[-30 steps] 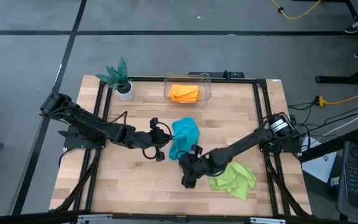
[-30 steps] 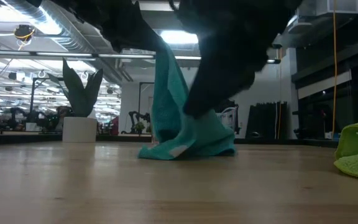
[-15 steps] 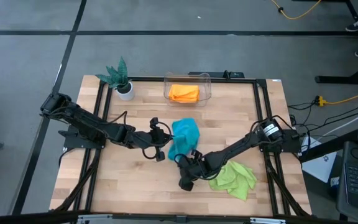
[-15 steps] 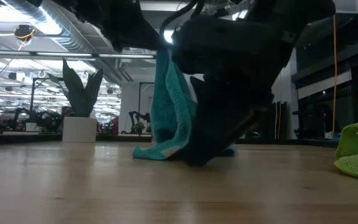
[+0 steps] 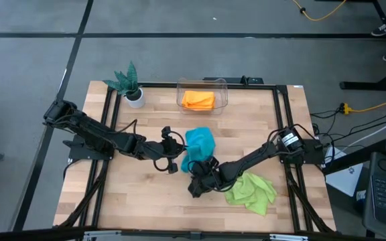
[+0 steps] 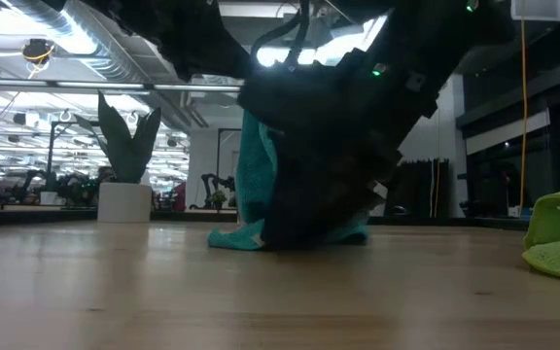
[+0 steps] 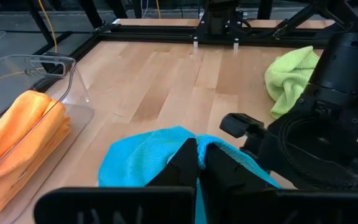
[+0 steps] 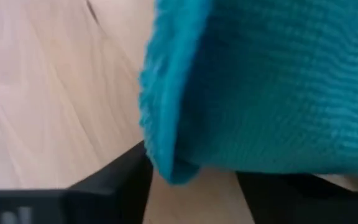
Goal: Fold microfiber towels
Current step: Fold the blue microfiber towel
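Three towel colours show on the pale wooden slatted table (image 5: 139,194), seen from above. One teal-blue microfiber towel (image 5: 200,144) sits at the table's centre, partly lifted into a hanging drape. One crumpled lime green microfiber towel (image 5: 252,191) lies at about 5 o'clock from it, well apart. Orange microfiber towels (image 5: 198,100), folded in a stack whose count cannot be told, rest inside one clear plastic bin (image 5: 221,87) at 12 o'clock. One green artificial plant in a white pot (image 5: 130,84) stands at about 10 o'clock.

Two dark arms meet at the teal towel. The left gripper (image 7: 199,167), reaching from 9 o'clock, has its fingers pinched together on the towel's raised edge. The right gripper (image 5: 196,184), reaching from 4 o'clock, is at the towel's lower edge with its fingers spread and the hem hanging between them.
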Controlling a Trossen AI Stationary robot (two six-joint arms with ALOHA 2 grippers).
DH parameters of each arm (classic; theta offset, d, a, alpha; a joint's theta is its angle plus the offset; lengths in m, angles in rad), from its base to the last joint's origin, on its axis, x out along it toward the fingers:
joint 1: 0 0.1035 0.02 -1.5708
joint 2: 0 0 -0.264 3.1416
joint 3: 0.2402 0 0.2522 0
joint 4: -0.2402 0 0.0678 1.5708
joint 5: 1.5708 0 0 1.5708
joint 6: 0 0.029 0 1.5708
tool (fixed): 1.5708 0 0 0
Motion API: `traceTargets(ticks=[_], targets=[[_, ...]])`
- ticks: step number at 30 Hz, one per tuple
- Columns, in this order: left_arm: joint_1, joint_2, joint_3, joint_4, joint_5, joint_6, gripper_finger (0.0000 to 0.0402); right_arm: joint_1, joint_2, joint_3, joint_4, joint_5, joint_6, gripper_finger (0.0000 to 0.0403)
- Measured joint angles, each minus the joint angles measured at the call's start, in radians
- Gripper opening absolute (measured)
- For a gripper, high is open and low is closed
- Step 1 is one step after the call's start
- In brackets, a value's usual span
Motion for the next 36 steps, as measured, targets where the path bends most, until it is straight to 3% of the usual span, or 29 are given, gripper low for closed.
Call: traceTargets(ticks=[6,12,23,28,32,36], targets=[[0.000,0.000,0.000,0.000,0.001,0.000,0.0000,-0.003,0.000,0.000,0.069,0.012,0.083,0.0293],[0.000,0.000,0.000,0.000,0.001,0.000,0.0000,-0.003,0.040,0.000,0.133,0.097,0.191,0.0296],[0.000,0.000,0.000,0.000,0.006,0.000,0.0000,0.000,0.093,0.003,0.145,0.245,0.259,0.0234],[0.000,0.000,0.000,0.000,0.005,0.000,0.0000,0.000,0.093,0.002,0.140,0.258,0.244,0.0205],[0.000,0.000,-0.001,0.000,0.005,0.000,0.0000,-0.001,0.093,0.000,0.138,0.247,0.202,0.0150],[0.000,0.000,-0.001,0.000,-0.007,0.000,0.0000,-0.002,0.092,-0.001,0.141,0.210,0.137,0.0065]])
